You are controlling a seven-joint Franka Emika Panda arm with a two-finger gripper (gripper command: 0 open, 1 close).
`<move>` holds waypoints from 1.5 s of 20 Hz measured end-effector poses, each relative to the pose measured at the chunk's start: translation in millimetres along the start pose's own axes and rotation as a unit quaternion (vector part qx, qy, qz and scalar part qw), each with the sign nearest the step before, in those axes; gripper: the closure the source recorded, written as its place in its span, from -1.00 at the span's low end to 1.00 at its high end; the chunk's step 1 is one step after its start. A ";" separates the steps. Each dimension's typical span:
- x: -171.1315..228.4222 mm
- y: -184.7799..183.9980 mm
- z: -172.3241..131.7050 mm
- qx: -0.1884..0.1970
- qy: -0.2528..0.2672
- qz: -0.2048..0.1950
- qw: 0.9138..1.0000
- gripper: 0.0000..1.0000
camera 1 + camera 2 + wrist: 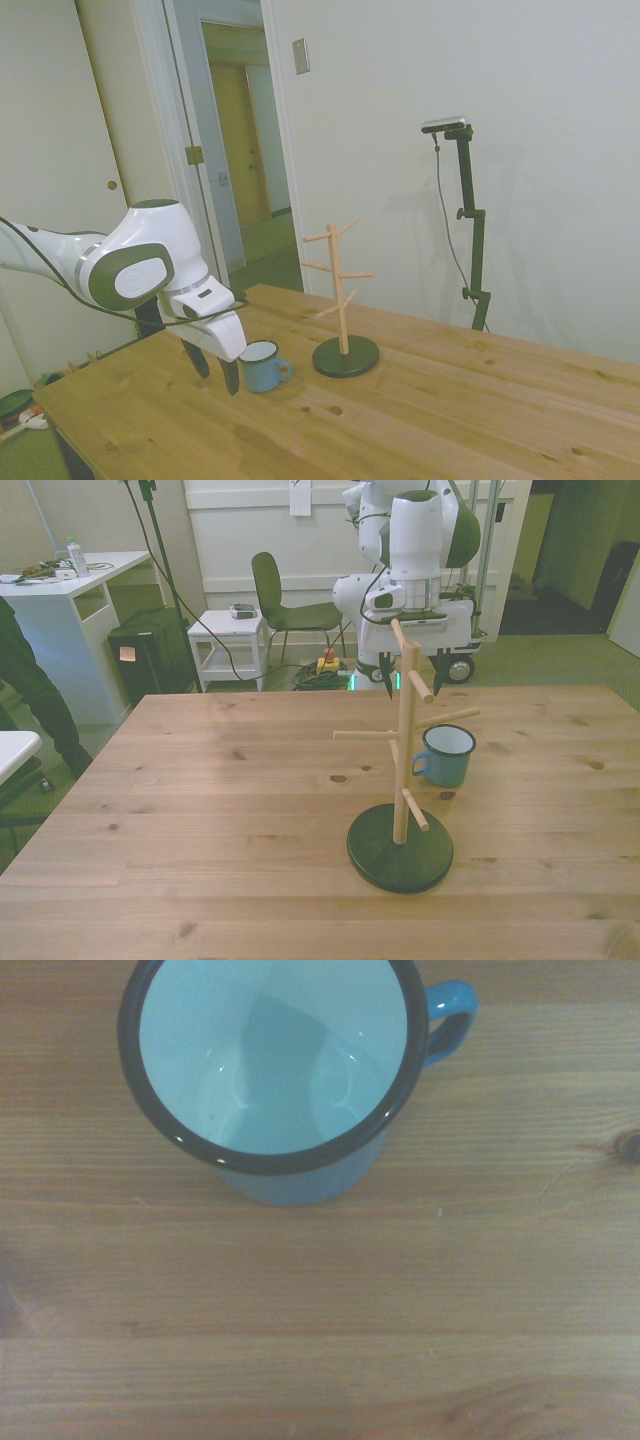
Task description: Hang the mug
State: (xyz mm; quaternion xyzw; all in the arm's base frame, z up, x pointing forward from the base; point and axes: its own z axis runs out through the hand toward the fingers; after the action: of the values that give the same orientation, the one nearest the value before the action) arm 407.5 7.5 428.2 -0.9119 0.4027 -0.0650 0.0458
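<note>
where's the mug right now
The mug stands upright on the table, just to the front view's right of the peg stand; in the side view, the open hand is beside it.

You lose the mug's (pixel 275 1080) far rim past the top edge of the wrist view. In the front view, the wooden peg stand's (pixel 402 750) post is just left of the mug (pixel 445 756) at centre right and leaves its handle in view; higher up the post covers the middle of the gripper (pixel 412 678), so only the dark fingertips (pixel 386 685) show on either side. In the side view the arm (pixel 60 262) is cut off by the left edge. A person (pixel 30 685) is cropped at the front view's left edge.
</note>
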 end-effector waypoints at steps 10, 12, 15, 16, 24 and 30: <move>-1.9 -44.8 -10.3 0.025 -0.025 0.118 0.992 -1.00; 2.1 -50.5 -11.9 0.038 -0.040 0.160 0.986 -1.00; 16.4 -48.2 -16.8 0.059 -0.054 0.218 0.973 -1.00; 23.4 -45.0 -18.6 0.064 -0.059 0.236 0.968 -1.00; 54.3 -31.8 -11.6 0.059 -0.072 0.293 0.952 -1.00; 62.4 -39.6 3.7 0.049 -0.082 0.309 0.946 -1.00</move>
State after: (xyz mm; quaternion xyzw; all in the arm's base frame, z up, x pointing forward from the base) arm 478.6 -12.0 435.1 -0.7415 0.6560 0.0074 0.1406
